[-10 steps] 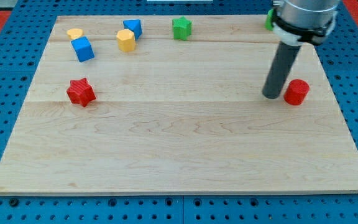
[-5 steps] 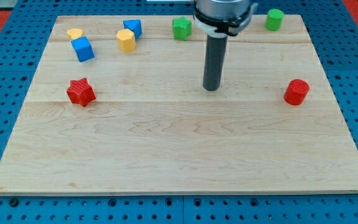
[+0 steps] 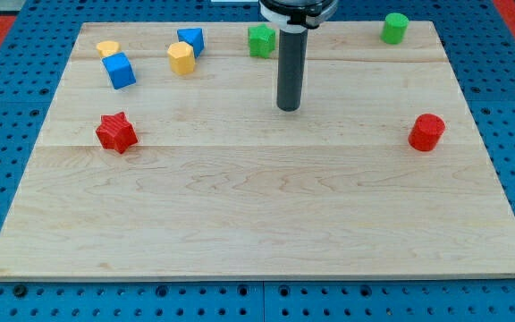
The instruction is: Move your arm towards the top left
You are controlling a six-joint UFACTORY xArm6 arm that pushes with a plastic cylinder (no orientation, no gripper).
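Resting on bare wood, my tip (image 3: pixel 288 107) touches no block; it sits on the board (image 3: pixel 257 206) above centre, below and just right of the green block (image 3: pixel 260 40). My rod stands nearly upright, its upper end cut off at the view's top. The top-left blocks lie in two close pairs.

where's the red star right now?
The red star sits at the view's left on the board, below the blue cube, far left of my tip.
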